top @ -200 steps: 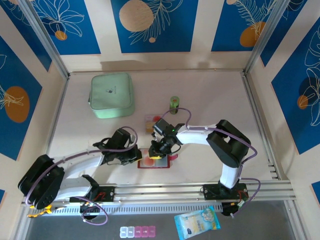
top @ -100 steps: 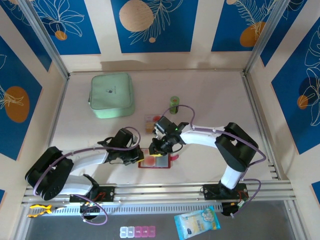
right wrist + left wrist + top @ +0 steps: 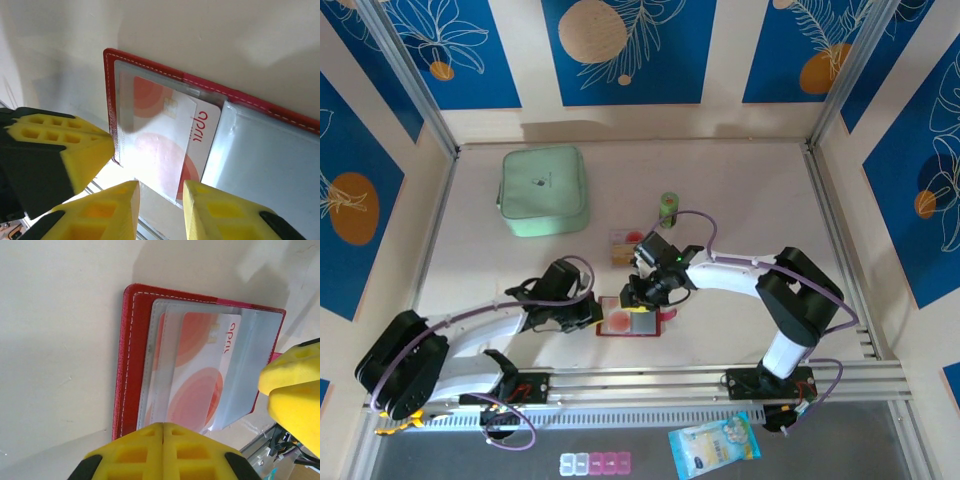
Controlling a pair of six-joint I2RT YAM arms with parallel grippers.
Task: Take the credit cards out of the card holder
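- Right pincer [image 3: 161, 192]: jaws slightly apart over the white, red-circled plastic credit card [image 3: 165, 140], at its edge.
- Left pincer [image 3: 163, 432]: closed, at the red leather-look booklet card holder [image 3: 127, 365], by its rim.
- Card: sleeved in the open holder; likely thin, stiff, slick; pinch its exposed edge.

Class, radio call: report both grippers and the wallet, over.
Left gripper shut at wallet edge. Right gripper open over card end. Card in sleeve. Nothing blocking.

Open card holder [image 3: 128, 365] with red-patched card [image 3: 200, 372]

Grainy leather-look card holder [image 3: 127, 365], glossy sleeves [image 3: 250, 370]
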